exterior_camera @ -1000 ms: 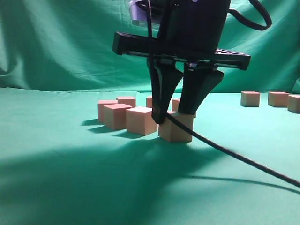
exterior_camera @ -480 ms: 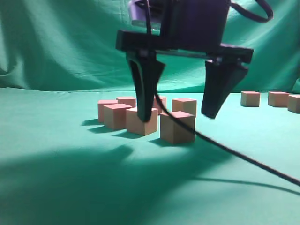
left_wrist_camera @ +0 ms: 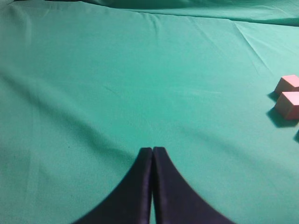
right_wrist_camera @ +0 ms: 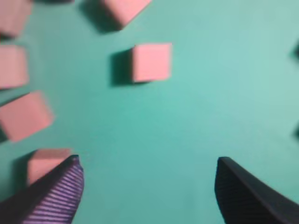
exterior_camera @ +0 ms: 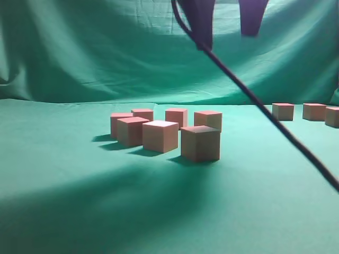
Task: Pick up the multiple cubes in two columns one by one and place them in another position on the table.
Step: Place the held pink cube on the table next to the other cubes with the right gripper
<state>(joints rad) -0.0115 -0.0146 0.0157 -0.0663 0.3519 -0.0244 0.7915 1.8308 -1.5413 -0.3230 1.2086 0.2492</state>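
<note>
1. Seven cubes (exterior_camera: 200,143) clustered on the green-cloth counter (exterior_camera: 79,201), in two short columns, well below the right pincer (exterior_camera: 226,24) and slightly to the left of its tips; nearest cube in shadow, standing alone at the front of the group, touched by nothing.
2. Three more cubes (exterior_camera: 283,111) far off to the right near the backdrop, well apart from the cluster, low and to the right of the right pincer.
3. Right pincer raised high, only the two dark finger tips showing at the top edge of the exterior view; jaws spread wide with nothing between them.
4. Seen from the right wrist camera: same pincer (right_wrist_camera: 147,186) open over bare green cloth, one pink-topped cube (right_wrist_camera: 151,62) straight ahead of the gap, another cube (right_wrist_camera: 44,163) just beside the left finger's tip and partly hidden by it, others blurred to the left of the fingers.
5. Black cable (exterior_camera: 265,114) hanging from the right pincer, slanting down to the right in front of the counter, passing to the right of the cluster.
6. Left pincer (left_wrist_camera: 153,154) closed, both finger tips pressed together, holding nothing, hovering over plain cloth; two cubes (left_wrist_camera: 289,95) well off to its right at the frame edge.
7. Draped green backdrop (exterior_camera: 79,47) behind everything, beyond both pincers.
</note>
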